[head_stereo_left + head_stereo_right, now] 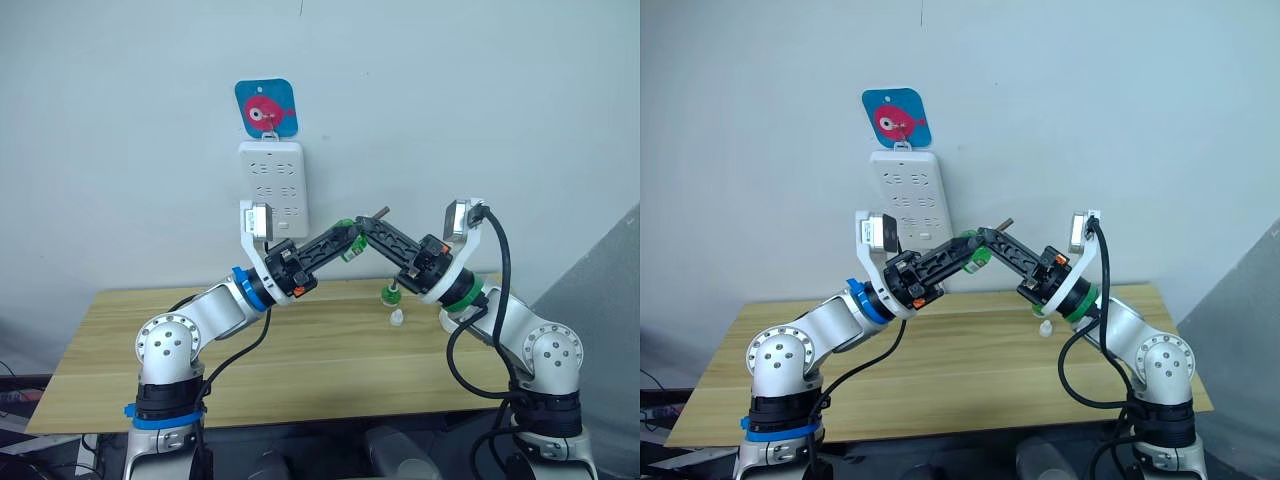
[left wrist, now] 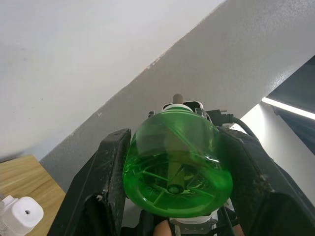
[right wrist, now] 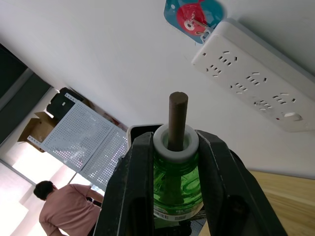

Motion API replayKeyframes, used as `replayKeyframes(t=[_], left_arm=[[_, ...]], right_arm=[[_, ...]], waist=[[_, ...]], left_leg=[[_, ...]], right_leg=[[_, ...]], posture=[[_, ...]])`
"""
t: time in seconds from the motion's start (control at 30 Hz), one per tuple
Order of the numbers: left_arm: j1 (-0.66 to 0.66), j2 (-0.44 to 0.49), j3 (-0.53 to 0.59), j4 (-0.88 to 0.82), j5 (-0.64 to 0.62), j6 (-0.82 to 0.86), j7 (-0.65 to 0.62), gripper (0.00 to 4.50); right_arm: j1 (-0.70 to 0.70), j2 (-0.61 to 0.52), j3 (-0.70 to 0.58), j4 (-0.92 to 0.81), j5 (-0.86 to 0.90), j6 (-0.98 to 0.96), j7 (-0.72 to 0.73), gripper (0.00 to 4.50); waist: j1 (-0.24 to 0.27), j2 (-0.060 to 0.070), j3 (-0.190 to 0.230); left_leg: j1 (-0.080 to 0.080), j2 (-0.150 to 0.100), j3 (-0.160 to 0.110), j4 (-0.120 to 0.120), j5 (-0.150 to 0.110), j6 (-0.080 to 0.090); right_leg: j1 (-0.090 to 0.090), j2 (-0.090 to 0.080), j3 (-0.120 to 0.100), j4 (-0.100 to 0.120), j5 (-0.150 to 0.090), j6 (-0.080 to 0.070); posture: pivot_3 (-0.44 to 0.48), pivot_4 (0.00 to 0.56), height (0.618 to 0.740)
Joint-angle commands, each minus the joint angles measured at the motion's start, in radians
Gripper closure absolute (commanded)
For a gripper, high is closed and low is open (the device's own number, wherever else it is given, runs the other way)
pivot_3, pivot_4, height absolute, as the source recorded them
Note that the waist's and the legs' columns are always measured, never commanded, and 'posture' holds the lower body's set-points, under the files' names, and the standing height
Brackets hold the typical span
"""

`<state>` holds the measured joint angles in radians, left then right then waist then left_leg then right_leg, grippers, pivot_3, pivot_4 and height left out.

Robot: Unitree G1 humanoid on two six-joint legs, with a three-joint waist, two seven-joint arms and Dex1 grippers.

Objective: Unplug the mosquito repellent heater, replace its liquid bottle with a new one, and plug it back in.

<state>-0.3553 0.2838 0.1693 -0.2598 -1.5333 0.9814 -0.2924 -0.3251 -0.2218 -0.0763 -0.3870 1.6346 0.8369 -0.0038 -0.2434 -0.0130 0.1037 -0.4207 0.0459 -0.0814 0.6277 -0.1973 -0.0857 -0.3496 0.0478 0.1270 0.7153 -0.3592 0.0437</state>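
Green bottle [image 2: 178, 167] pinched by both raised tools, left [image 1: 350, 240] and right [image 3: 172, 162], mid-air.

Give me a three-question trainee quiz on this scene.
1. True or false: the mosquito repellent heater is plugged into the power strip.
2. The left end effector and right end effector both grip: A) the green liquid bottle; B) a white cap; C) a cable.
3. Fill in: the heater rests on the wooden ____.

Key: 1 false; 2 A; 3 table.
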Motion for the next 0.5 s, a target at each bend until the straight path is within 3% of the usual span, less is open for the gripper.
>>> replayKeyframes(t=[0.03, 0.37, 0.5], left_arm=[[0.004, -0.002, 0.012, -0.008, -0.029, -0.023, 0.019, 2.13], [0.01, 0.011, 0.008, -0.005, -0.053, -0.024, 0.02, 2.13], [0.025, 0.026, 0.015, 0.001, -0.045, -0.025, 0.024, 2.13]], right_arm=[[0.0, 0.003, -0.002, -0.047, 0.038, -0.028, -0.002, 3.64], [0.026, 0.035, -0.031, -0.043, 0.031, -0.122, -0.051, 0.07], [0.043, -0.006, -0.091, -0.027, -0.049, -0.172, -0.07, 0.0]], waist=[[0.0, 0.0, 0.0], [0.0, 0.0, 0.0], [0.002, 0.0, 0.0]], left_leg=[[0.0, 0.0, 0.0, 0.0, 0.0, 0.0], [-0.001, 0.0, 0.0, 0.0, 0.0, 0.0], [-0.001, 0.0, 0.0, 0.0, 0.0, 0.0]], right_leg=[[0.0, 0.0, 0.0, 0.0, 0.0, 0.0], [-0.001, 0.0, 0.0, 0.0, 0.0, 0.0], [-0.001, 0.0, 0.0, 0.0, 0.0, 0.0]], posture=[[-0.221, 0.031, 0.733], [-0.224, 0.027, 0.733], [-0.221, 0.026, 0.733]])
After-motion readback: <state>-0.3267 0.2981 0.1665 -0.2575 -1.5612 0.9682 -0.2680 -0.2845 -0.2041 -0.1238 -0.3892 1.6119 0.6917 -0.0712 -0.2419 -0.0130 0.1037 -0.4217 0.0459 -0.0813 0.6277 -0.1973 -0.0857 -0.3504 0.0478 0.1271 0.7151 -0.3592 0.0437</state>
